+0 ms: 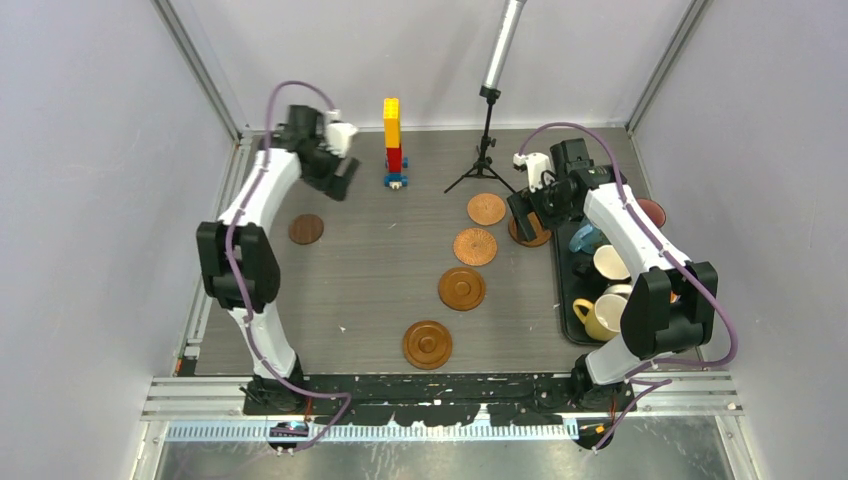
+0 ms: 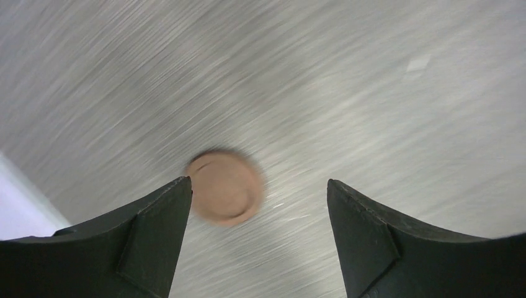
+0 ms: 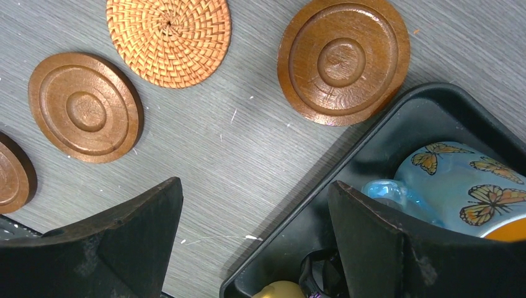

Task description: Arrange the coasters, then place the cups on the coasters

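Observation:
Several round brown coasters lie on the grey table: a dark one (image 1: 306, 229) at the left, two woven ones (image 1: 486, 209) (image 1: 475, 246), and two ringed wooden ones (image 1: 461, 288) (image 1: 427, 344). Another coaster (image 1: 535, 235) sits half hidden under my right gripper (image 1: 522, 212). The cups stand in the black tray (image 1: 562, 300) at the right, among them a yellow cup (image 1: 597, 318) and a light blue butterfly cup (image 3: 462, 180). My right gripper (image 3: 255, 182) hangs open and empty over the tray's corner (image 3: 347, 167), near a ringed coaster (image 3: 343, 59). My left gripper (image 1: 343, 175) (image 2: 259, 181) is open and empty, high above a blurred coaster (image 2: 224, 186).
A yellow, red and blue brick tower (image 1: 393, 140) and a black tripod (image 1: 487, 150) stand at the back of the table. Frame rails and pale walls close in both sides. A woven coaster (image 3: 168, 37) and a ringed one (image 3: 85, 105) lie left of the tray.

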Available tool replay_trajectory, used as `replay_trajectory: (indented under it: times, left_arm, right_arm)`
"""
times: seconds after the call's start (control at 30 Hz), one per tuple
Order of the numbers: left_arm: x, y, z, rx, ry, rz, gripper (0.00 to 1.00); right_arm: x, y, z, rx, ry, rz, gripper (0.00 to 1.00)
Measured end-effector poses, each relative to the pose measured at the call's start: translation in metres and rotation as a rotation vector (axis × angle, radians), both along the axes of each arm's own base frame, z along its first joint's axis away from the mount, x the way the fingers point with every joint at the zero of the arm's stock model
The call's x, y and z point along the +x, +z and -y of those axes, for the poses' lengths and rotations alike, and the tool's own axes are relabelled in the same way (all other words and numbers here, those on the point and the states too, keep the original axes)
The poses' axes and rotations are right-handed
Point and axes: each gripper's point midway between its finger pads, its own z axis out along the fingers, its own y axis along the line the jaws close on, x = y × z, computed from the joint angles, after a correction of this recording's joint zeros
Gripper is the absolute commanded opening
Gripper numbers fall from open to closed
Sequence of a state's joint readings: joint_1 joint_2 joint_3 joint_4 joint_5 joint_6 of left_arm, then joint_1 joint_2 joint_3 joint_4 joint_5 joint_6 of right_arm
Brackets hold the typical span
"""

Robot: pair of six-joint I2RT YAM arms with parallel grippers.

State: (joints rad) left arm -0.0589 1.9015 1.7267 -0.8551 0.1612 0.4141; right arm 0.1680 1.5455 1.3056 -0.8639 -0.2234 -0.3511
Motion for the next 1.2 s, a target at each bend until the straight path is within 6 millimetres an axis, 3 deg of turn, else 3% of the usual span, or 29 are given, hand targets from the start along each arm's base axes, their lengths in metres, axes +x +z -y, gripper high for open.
replay_trajectory:
  times: [0.1, 0.13, 0.27, 0.43, 0.63, 0.83, 1.03, 1.2]
  left_arm:
    - [-0.017, 0.007, 0.084, -0.05, -0.157, 0.018, 0.81]
    - [-0.028, 0.004, 0.122, -0.069, -0.231, 0.011, 0.8]
    - [-0.073, -0.017, 0.211, -0.098, -0.406, -0.054, 0.78]
    - [-0.104, -0.048, 0.274, -0.1, -0.497, -0.103, 0.74]
    - [-0.098, -0.086, 0.318, -0.092, -0.473, -0.127, 0.7]
    - [-0.078, -0.099, 0.343, -0.103, -0.421, -0.096, 0.68]
    - [-0.073, -0.112, 0.343, -0.07, -0.399, -0.096, 0.6]
    - [-0.075, -0.113, 0.321, -0.045, -0.396, -0.085, 0.51]
  right_arm:
    - [0.0, 0.0, 0.0, 0.002, -0.005, -0.002, 0.91]
    - [0.0, 0.0, 0.0, 0.002, -0.006, -0.002, 0.91]
    - [0.0, 0.0, 0.002, 0.007, -0.023, -0.004, 0.91]
    - [-0.002, 0.001, 0.01, 0.013, -0.06, -0.004, 0.91]
    - [-0.005, 0.005, 0.023, 0.017, -0.101, 0.008, 0.91]
    - [-0.009, 0.002, 0.027, 0.015, -0.111, 0.004, 0.91]
    - [-0.013, -0.003, 0.027, 0.014, -0.106, -0.011, 0.9]
    - [-0.012, -0.003, 0.025, 0.023, -0.094, -0.006, 0.9]
